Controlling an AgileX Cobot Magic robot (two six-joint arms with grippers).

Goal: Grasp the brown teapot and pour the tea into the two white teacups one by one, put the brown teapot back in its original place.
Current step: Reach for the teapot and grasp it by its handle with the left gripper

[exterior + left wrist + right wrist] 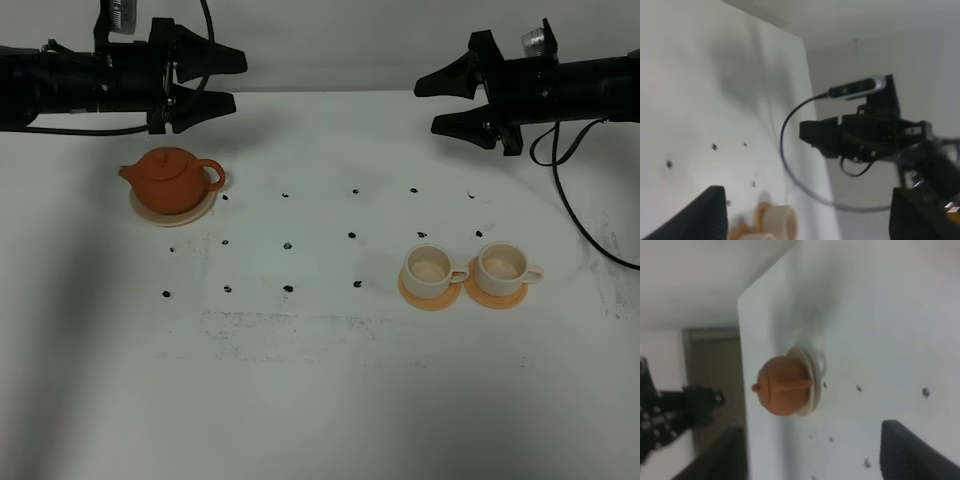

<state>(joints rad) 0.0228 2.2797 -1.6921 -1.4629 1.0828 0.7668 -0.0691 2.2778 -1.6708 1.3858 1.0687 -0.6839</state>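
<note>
1. On the left of the white table [320, 400], seen from the high camera, we find the brown teapot [172, 178] upright on its beige saucer [150, 211]. Its spout points left and its loop handle points right.
2. Behind and above the teapot hangs the left gripper [238, 80]. Its jaws are spread wide with nothing between them, and it is clear of the pot.
3. Opposite, on the right side, we see the right gripper [427, 105]. Its jaws are also apart and empty, well away from the cups.
4. Toward the front right, the two white teacups [430, 268] stand side by side, each on a small orange saucer [497, 298]. Their handles point right and their insides look pale.
5. Rows of black dots [287, 244] mark the tabletop between teapot and cups.
</note>
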